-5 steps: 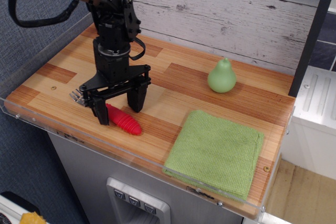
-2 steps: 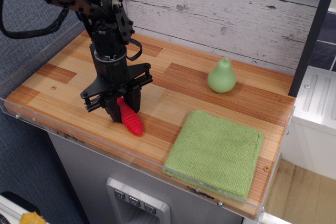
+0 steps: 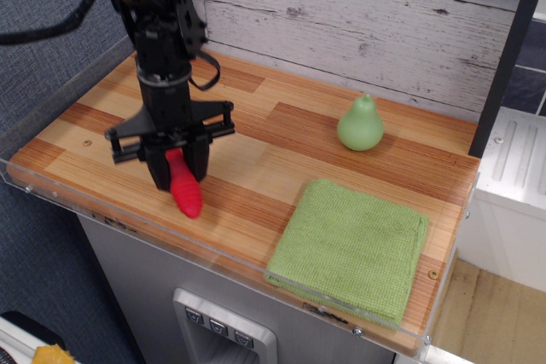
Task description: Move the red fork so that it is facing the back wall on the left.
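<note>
The red fork [image 3: 183,189] shows only as its ribbed red handle, sticking out below my gripper [image 3: 177,168] toward the table's front edge; its metal head is hidden behind the fingers. My gripper is shut on the handle at the front left of the wooden tabletop [image 3: 281,138]. I cannot tell whether the fork is lifted or touching the wood. The back wall [image 3: 367,14] of whitewashed planks runs behind the table.
A green pear [image 3: 359,124] stands upright at the back right. A folded green cloth [image 3: 351,247] lies at the front right. A clear plastic lip [image 3: 128,221] edges the table front. A blue-grey side panel [image 3: 51,74] is at the left.
My gripper closed on the red fork's handle and moved left, turning the handle from pointing right-front to pointing nearly straight at the front edge.
</note>
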Tool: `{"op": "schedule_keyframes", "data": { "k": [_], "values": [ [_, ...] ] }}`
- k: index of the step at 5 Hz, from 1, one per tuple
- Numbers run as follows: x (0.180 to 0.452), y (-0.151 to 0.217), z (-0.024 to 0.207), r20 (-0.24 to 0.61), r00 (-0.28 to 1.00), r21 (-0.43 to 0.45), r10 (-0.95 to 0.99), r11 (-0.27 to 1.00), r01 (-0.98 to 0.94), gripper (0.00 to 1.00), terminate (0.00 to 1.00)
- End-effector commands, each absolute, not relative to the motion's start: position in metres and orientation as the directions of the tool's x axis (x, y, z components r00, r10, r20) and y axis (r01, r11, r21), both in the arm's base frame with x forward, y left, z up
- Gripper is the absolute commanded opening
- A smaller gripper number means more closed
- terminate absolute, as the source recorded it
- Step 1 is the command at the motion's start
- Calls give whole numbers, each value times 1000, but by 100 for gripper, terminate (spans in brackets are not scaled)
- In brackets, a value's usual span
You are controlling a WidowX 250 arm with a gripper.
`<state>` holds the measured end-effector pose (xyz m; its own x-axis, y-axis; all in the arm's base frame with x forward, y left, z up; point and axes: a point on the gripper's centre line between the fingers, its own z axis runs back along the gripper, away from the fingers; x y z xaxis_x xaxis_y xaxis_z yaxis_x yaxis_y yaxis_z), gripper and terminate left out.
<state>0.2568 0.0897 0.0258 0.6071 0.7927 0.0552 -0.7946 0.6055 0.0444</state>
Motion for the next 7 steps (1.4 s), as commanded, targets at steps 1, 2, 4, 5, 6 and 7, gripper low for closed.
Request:
{"op": "schedule_keyframes", "data": {
  "k": [1, 2, 4, 5, 6, 7],
  "values": [
    [288, 107, 58, 119, 820, 37, 559, 823, -566, 0, 0],
    [305, 103, 52, 79, 942, 160, 325, 929, -334, 0, 0],
    [309, 121, 47, 47, 998, 187, -41, 982, 32, 0, 0],
    [311, 121, 41, 2, 994, 203, -108, 974, 106, 0, 0],
    [312, 131, 37, -10, 977, 161, -211, 964, 210, 0, 0],
    [314, 135, 33, -34, 940, 170, -339, 925, 340, 0, 0]
  ]
}}
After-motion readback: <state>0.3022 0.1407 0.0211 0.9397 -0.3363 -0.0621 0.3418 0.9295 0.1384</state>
